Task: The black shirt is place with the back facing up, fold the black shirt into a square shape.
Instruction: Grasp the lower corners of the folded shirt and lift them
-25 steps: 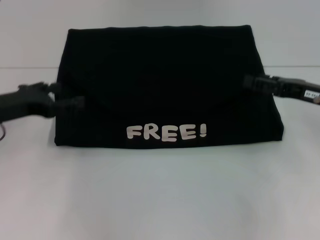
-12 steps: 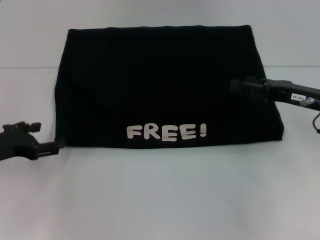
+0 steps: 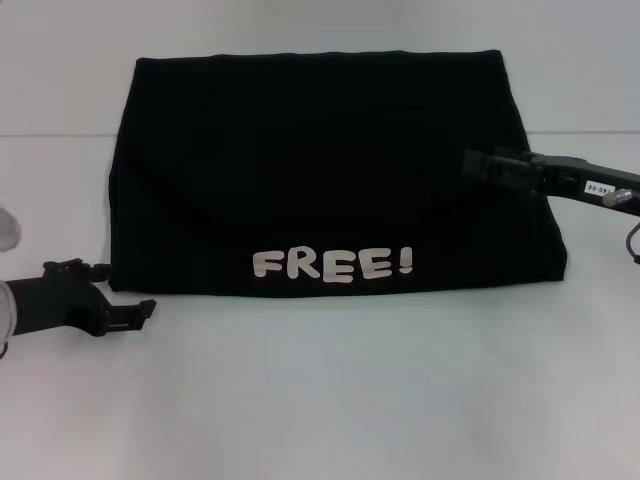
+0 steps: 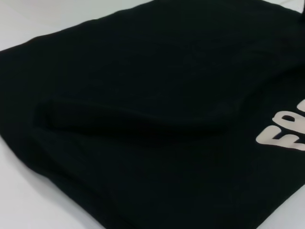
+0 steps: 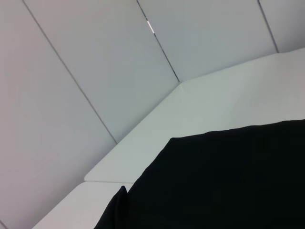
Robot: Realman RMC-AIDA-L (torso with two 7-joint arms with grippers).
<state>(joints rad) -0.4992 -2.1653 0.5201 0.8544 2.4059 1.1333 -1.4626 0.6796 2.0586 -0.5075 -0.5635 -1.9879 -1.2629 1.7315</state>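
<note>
1. the large black soft fabric shirt point(image 3: 330, 170) lies folded mid-table, white "free!" lettering point(image 3: 332, 265) near.
2. left black gripper point(image 3: 140, 312), jaws parted, empty, just off its near-left corner.
3. right black gripper point(image 3: 475, 163) over its right side; jaw state unclear.

Both grippers, left point(image 3: 140, 312) and right point(image 3: 472, 163), are finished in matte black; a white label is fixed to the right wrist.

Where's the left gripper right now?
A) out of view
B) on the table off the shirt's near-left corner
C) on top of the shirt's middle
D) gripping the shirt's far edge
B: head view shows the left gripper over bare table, just outside the near-left corner of the black shirt.
</note>
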